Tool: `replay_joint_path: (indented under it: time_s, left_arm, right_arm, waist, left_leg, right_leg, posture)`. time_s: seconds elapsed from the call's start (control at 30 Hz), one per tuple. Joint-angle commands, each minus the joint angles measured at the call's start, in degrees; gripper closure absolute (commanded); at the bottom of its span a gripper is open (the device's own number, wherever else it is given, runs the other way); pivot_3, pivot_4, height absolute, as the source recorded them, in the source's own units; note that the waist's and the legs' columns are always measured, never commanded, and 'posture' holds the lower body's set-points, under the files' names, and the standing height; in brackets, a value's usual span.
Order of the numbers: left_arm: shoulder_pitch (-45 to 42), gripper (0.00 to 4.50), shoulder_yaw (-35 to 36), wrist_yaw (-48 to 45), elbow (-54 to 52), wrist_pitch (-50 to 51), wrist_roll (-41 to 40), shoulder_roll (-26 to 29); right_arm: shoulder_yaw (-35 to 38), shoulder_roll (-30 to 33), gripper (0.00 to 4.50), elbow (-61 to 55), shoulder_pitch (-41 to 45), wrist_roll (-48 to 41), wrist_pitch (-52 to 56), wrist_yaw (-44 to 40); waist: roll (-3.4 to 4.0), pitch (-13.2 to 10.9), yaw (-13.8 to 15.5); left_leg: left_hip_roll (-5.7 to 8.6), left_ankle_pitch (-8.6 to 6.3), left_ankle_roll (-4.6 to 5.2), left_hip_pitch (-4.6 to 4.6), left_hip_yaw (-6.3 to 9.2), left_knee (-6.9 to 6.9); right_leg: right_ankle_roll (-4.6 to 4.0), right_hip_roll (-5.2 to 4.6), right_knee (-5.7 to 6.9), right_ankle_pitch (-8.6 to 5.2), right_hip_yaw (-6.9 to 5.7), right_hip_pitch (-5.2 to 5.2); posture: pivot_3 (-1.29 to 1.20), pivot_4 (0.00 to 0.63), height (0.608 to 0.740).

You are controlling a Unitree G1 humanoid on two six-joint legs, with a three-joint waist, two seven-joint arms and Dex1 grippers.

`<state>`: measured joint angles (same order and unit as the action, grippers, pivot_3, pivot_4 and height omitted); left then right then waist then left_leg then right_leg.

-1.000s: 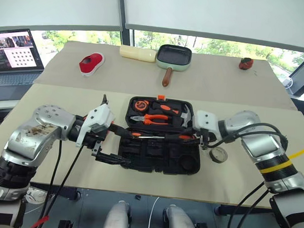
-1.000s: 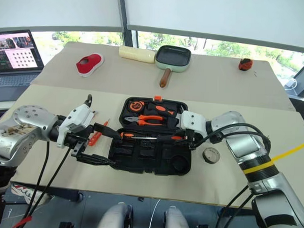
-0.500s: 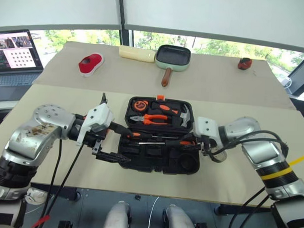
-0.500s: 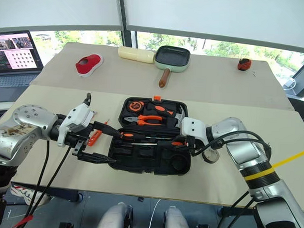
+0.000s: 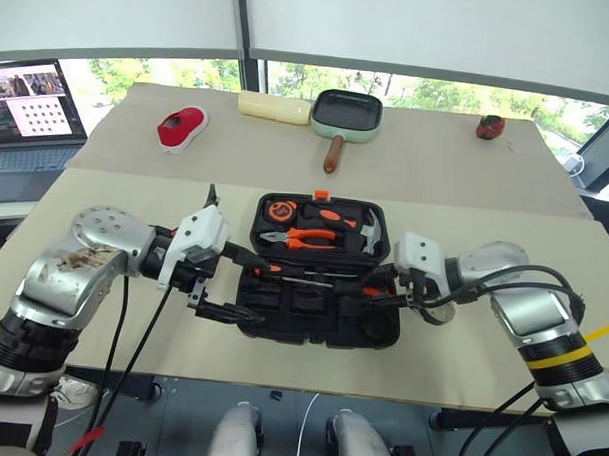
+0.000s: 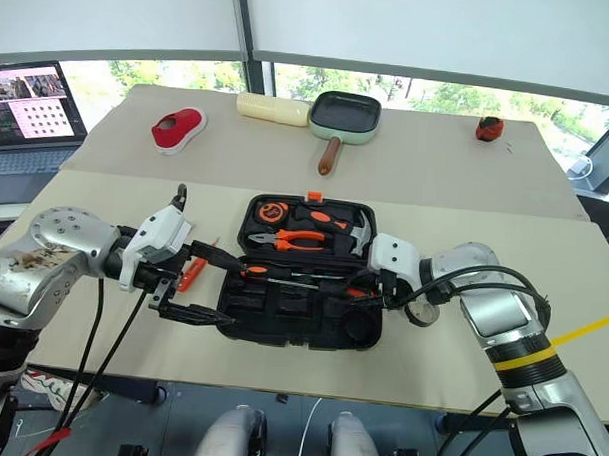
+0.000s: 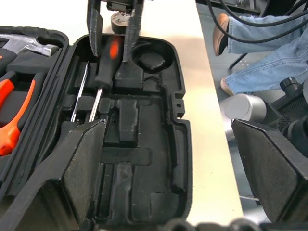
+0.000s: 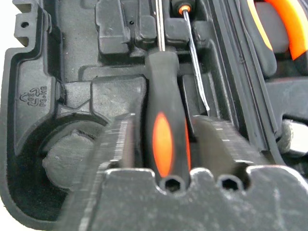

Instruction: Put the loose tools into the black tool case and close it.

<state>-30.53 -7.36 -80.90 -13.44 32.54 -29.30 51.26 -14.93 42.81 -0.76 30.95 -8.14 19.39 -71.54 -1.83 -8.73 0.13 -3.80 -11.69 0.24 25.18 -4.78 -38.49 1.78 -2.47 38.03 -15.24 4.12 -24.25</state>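
left gripper (image 5: 234, 284) is hanging wide open at the black tool case's (image 5: 311, 323) left edge | right gripper (image 8: 163, 144) fingers are sitting loosely around a long screwdriver (image 8: 164, 130) lying in the case | black tape roll (image 7: 119, 21) is lying on the table beyond

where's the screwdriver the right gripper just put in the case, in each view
Left eye view: screwdriver lies across the black tool case, along its hinge.
Right eye view: same place, left of the right gripper.
Left wrist view: handle upper middle, between the right gripper's fingers.
Right wrist view: handle centre, between the fingers.
Shared landmark: the round recess.
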Motion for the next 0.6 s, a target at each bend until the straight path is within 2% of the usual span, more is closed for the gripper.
replay_joint_path:
  time_s: [0.03, 0.07, 0.2, 0.4, 0.43, 0.6]
  left_arm:
    - [-1.4, 0.0, 0.34, -0.26, 0.14, -1.54, 0.24, -0.45]
    - [-1.49, 0.0, 0.31, -0.26, 0.28, -1.61, 0.28, -0.52]
    - [-1.81, 0.0, 0.07, -0.23, 1.12, -2.09, 0.67, -0.98]
    - [-1.68, 0.0, -0.21, -0.02, 1.49, -2.64, 1.11, -1.46]
    - [-1.69, 0.0, -0.22, -0.03, 1.5, -2.66, 1.19, -1.48]
    - [-1.85, 0.0, -0.22, -0.07, 1.59, -2.75, 1.49, -1.38]
  right_arm:
    - [2.09, -0.48, 0.36, -1.91, 2.91, -2.52, 2.02, -0.42]
    - [2.44, -0.75, 0.07, -2.0, 3.25, -2.99, 2.7, -0.36]
    - [4.29, -2.58, 0.03, -3.38, 5.47, -7.18, 8.82, 0.66]
    - [2.09, -4.33, 1.79, -2.54, 4.69, -5.39, 7.63, 2.9]
    - [1.75, -4.73, 2.27, -2.33, 4.58, -5.18, 7.59, 3.28]
    - [-0.64, -6.67, 3.94, -0.86, 3.92, -2.79, 6.3, 5.08]
  waist:
    - [0.0, 0.0, -0.01]
    - [0.0, 0.0, -0.06]
    - [0.0, 0.0, -0.07]
    - [0.0, 0.0, 0.02]
    - [0.0, 0.0, 0.02]
    - [0.0, 0.0, -0.09]
  left_leg:
    - [0.0, 0.0, 0.0, 0.0, 0.0, 0.0]
    - [0.0, 0.0, 0.0, 0.0, 0.0, 0.0]
    - [-0.01, 0.0, 0.0, 0.0, 0.01, 0.0]
    - [0.0, 0.0, 0.0, 0.0, 0.01, -0.01]
    - [0.0, 0.0, 0.0, 0.01, 0.01, -0.02]
    - [-0.01, 0.0, 0.0, 0.01, 0.01, -0.03]
  right_leg:
    - [0.0, 0.0, 0.0, 0.0, 0.0, 0.0]
    - [0.0, 0.0, 0.01, 0.0, 0.0, 0.0]
    - [0.0, 0.01, 0.02, 0.0, -0.01, 0.0]
    - [0.0, 0.0, 0.01, 0.0, -0.01, 0.01]
    - [0.0, 0.0, 0.01, 0.0, -0.01, 0.01]
    - [-0.01, 0.01, 0.03, 0.0, -0.01, 0.0]
  posture:
    - [0.0, 0.15, 0.74]
    - [0.0, 0.15, 0.74]
    - [0.0, 0.15, 0.74]
    - [0.0, 0.15, 0.74]
    - [0.0, 0.15, 0.74]
    - [0.0, 0.15, 0.74]
